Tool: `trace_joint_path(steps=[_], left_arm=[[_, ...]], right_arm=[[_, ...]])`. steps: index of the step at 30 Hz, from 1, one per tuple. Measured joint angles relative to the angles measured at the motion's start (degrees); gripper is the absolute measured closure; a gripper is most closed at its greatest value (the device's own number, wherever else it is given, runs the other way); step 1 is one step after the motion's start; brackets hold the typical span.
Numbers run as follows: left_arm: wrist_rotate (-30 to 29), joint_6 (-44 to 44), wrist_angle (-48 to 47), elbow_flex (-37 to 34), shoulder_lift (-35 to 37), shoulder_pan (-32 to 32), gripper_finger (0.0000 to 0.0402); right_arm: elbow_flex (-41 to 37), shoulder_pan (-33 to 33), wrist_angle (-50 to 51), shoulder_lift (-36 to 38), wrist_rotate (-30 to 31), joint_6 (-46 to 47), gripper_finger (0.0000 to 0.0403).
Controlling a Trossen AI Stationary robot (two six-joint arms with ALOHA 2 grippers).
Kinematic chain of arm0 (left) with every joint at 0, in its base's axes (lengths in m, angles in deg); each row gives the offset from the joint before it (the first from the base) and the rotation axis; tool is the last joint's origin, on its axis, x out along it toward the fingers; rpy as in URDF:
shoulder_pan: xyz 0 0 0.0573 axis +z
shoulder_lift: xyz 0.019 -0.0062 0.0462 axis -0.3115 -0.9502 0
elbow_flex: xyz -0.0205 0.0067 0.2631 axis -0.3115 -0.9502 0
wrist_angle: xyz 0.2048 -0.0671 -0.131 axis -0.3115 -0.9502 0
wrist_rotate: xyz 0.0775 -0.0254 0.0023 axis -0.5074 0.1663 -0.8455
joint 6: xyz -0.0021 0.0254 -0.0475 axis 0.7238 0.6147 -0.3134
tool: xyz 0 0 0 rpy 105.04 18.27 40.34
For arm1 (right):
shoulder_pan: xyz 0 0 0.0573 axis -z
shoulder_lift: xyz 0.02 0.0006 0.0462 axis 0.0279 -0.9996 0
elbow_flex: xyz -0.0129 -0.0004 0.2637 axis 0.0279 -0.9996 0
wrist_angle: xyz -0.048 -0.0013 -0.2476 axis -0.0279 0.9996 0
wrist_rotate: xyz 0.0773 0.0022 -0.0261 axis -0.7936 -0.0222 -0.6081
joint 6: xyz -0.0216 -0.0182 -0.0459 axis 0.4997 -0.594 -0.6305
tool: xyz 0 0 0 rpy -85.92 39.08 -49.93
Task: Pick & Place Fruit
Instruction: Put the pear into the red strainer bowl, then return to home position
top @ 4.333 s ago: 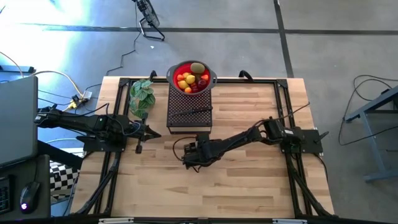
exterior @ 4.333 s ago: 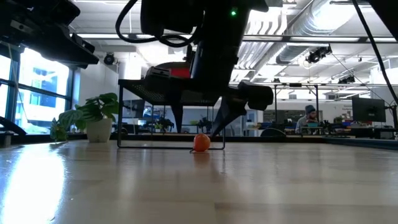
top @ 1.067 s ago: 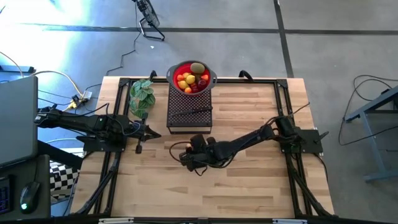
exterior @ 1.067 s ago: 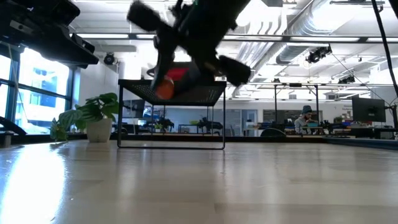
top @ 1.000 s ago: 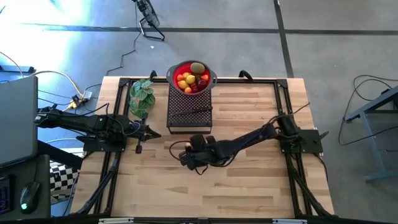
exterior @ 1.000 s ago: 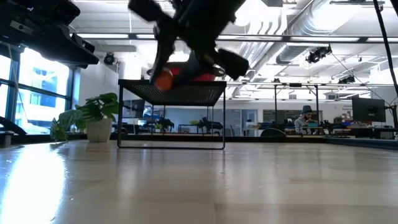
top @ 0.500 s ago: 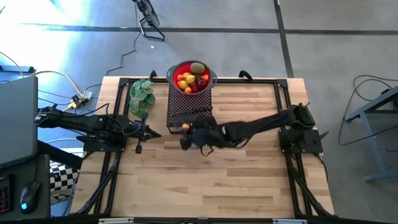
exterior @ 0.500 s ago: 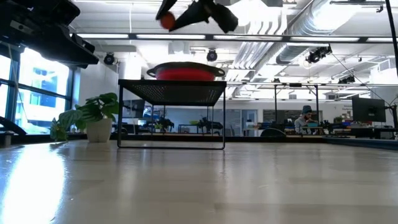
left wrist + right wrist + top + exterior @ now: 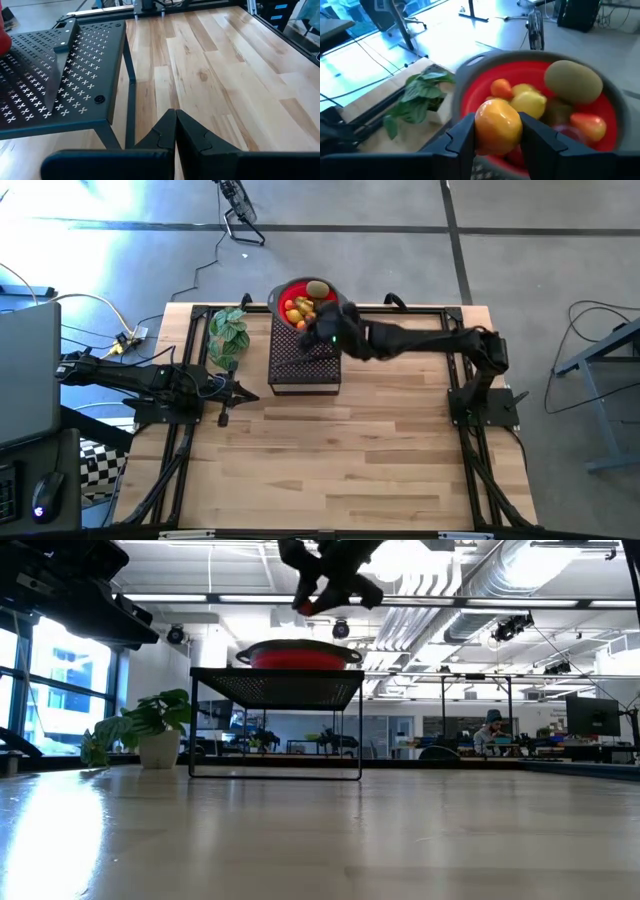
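Note:
A small orange fruit (image 9: 498, 124) sits between the fingers of my right gripper (image 9: 498, 137), which is opening just above the near rim of the red bowl (image 9: 290, 288). The bowl rests on the far end of a black perforated rack (image 9: 300, 370) and holds several fruits: yellow lemons (image 9: 530, 102), a brown kiwi (image 9: 572, 80), small orange and red ones. In the low view the right gripper (image 9: 322, 585) hangs high above the bowl (image 9: 297, 655). My left gripper (image 9: 240, 393) waits shut at the table's left, beside the rack. My right gripper has the orange fruit by its two opposite sides (image 9: 482, 125) between its two fingers (image 9: 462, 137). The fingers come from the table's near right, slanting a little downward toward the bowl. The fruit is lifted clear, over the bowl's near rim.
A green leafy plant (image 9: 227, 333) stands left of the bowl. A knife (image 9: 57, 65) lies on the rack's top. The left gripper (image 9: 175, 120) points along the rack's near side. Bare wooden table (image 9: 330, 460) spreads toward the near edge.
My right gripper has risen from low over the table in front of the rack and swung toward the far edge, over the rack to the bowl, rolling its wrist. The orange fruit has been picked up from the table and carried to the bowl.

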Motion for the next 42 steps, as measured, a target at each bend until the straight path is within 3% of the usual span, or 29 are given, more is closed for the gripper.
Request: trace_joint_path(steps=[16, 27, 30, 35, 42], left_arm=[[0.01, 0.0, 0.02, 0.0, 0.0, 0.0, 0.0398], [0.0, 0.0, 0.0, 0.0, 0.0, 0.0, 0.0398], [0.02, 0.0, -0.02, 0.0, 0.02, 0.0, 0.0398], [0.0, 0.0, -0.04, 0.0, 0.0, 0.0, 0.0398], [0.01, 0.0, 0.02, 0.0, 0.02, 0.0, 0.0398]], right_arm=[[0.0, 10.03, 0.01, 0.0, -10.91, -7.79, 0.027], [0.0, 11.43, -1.73, 0.03, -11.15, -9.67, 0.0157], [-0.02, 11.06, -1.32, 0.8, -12.96, -11.79, 0.0145], [0.0, 9.1, 5.0, 4.06, -15.15, -16.11, 0.0187], [-0.02, 4.71, 11.7, 4.68, -15.3, -21.08, 0.0322]])
